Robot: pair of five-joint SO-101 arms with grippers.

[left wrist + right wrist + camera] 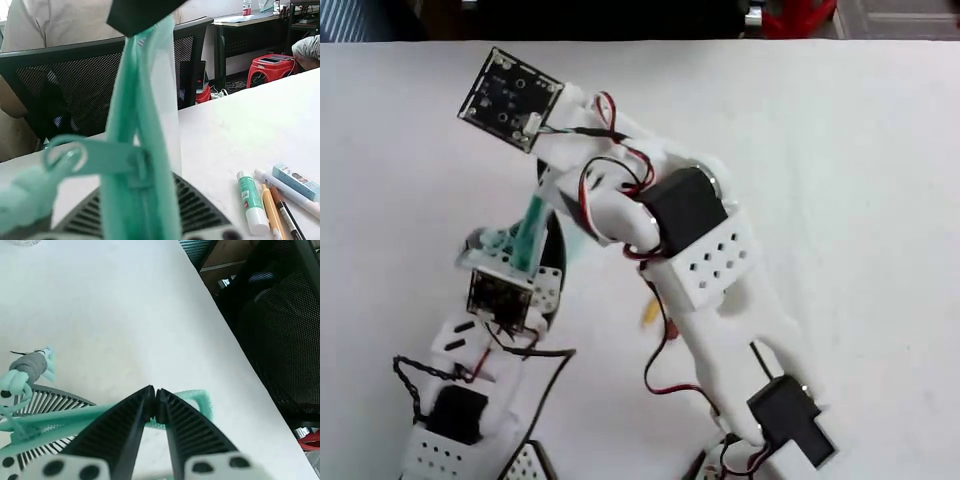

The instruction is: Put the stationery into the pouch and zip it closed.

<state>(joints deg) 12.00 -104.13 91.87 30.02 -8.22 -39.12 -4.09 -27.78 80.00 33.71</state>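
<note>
Stationery [250, 200] waits outside the teal pouch [142, 100], which is pinched in the right gripper's [156, 392] closed jaws; I cannot tell the left gripper's [515, 250] hold.

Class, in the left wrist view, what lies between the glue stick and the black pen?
A yellow pen lies between the glue stick and the black pen, shown in the left wrist view.

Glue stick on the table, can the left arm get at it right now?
Probably not: the left claw looks clamped on the pouch near its zipper pull. The glue stick lies uncovered on the table beside the pens, so it would need to let go first.
</note>
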